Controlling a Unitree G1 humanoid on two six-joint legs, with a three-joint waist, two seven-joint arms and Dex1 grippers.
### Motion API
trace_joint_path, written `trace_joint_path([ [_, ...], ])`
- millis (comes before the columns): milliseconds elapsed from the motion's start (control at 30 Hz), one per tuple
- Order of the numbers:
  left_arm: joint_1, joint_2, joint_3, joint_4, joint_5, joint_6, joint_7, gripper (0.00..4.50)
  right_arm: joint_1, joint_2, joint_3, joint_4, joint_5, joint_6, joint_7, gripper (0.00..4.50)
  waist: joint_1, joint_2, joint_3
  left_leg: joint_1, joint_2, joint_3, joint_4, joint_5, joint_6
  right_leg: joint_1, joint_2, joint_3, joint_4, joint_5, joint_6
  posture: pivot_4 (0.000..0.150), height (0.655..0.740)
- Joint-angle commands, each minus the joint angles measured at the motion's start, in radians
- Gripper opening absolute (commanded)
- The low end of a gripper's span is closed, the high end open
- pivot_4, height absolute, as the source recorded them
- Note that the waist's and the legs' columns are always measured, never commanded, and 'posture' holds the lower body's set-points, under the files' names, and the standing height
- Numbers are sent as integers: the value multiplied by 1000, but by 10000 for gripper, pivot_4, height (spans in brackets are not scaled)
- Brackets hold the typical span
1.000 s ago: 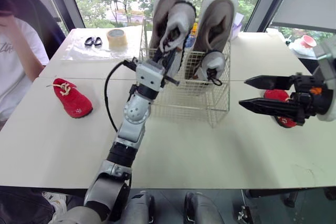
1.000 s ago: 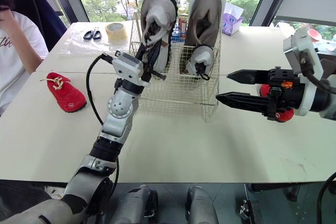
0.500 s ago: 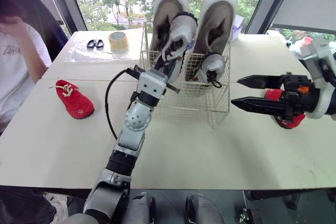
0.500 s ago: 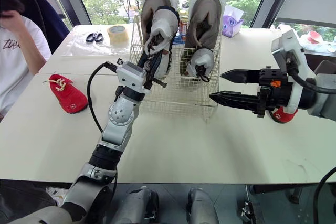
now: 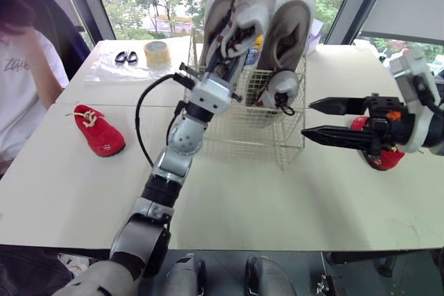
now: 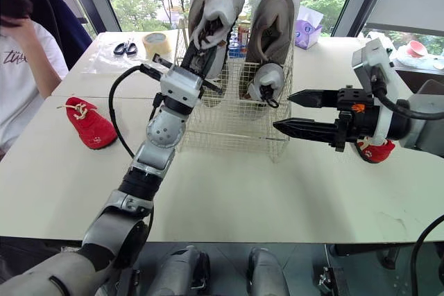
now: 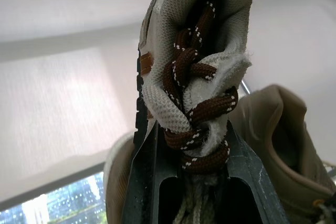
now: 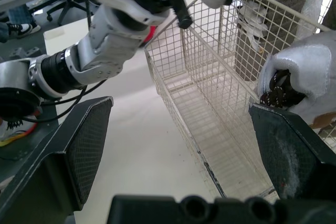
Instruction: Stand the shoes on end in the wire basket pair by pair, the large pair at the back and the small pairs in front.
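My left gripper [image 5: 223, 68] is shut on the laced tongue of a small grey-and-white shoe [image 5: 244, 6], holding it toe-up above the left back of the wire basket [image 5: 277, 145]. The left wrist view shows brown laces [image 7: 195, 129] pinched between the fingers. Both large shoes stand on end at the basket's back. My right gripper [image 5: 308, 118] is open, level with the basket's right side and a little apart from it. One small red shoe [image 5: 99, 130] lies on the table at the left. Another small red shoe [image 5: 381, 159] lies behind my right gripper.
A person [image 5: 21, 77] sits at the table's left end. Scissors [image 5: 125, 56] and a tape roll [image 5: 157, 51] lie at the back left. A purple tissue pack [image 6: 306, 17] and a pink bowl [image 6: 416, 48] are at the back right. The basket's front half [image 8: 210, 129] holds nothing.
My left gripper has risen with the small grey-and-white shoe, lifting it higher over the basket. My right gripper has edged left toward the basket, still open.
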Motion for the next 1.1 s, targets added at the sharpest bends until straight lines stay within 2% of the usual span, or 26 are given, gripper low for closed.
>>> trace_joint_path([
  [33,-18,-4,5,98,-6,-52,18,528,-3,-3,-44,-22,20,-9,-17,45000,0,0,0,0,0,0,0,0,0,0,0,0,0,0,0,1500,7400],
  [200,-12,-18,6,180,-45,-61,-12,528,12,0,-54,-35,34,-7,-38,45000,1,0,0,0,0,0,0,0,0,0,0,0,0,0,0,1500,7400],
  [300,14,-29,9,159,-65,-36,-25,528,17,1,-56,-37,42,-8,-47,45000,1,0,0,0,0,0,0,0,0,1,0,0,0,0,-1,1500,7400],
  [333,29,-34,11,134,-76,-23,-30,10870,19,0,-57,-36,42,-9,-46,45000,1,0,0,0,0,0,0,0,0,1,0,0,-1,-1,-2,1500,7400],
  [400,59,-41,13,80,-101,7,-47,20057,21,1,-55,-34,40,-13,-46,45000,0,0,0,1,0,0,0,0,0,1,0,0,-1,-1,-2,1500,7400],
  [533,131,-47,7,-59,-127,102,-76,41522,25,7,-51,-32,37,-19,-44,45000,-1,0,0,1,0,0,0,0,0,1,0,0,-1,0,-2,1500,7400],
  [567,154,-48,4,-107,-136,136,-85,44401,24,11,-46,-31,33,-23,-44,45000,0,0,0,1,0,0,0,0,0,1,0,0,-1,0,-2,1500,7400],
  [867,296,-7,3,-451,-168,380,-167,44401,-2,32,-10,-3,1,-50,-29,45000,0,0,0,0,0,0,0,0,0,1,0,0,-3,0,-2,1500,7400],
  [1100,340,151,37,-761,-262,612,-327,44401,-21,49,0,69,-105,-115,-37,45000,-2,1,0,0,1,0,0,0,0,1,1,0,-3,-1,-4,1500,7400],
])
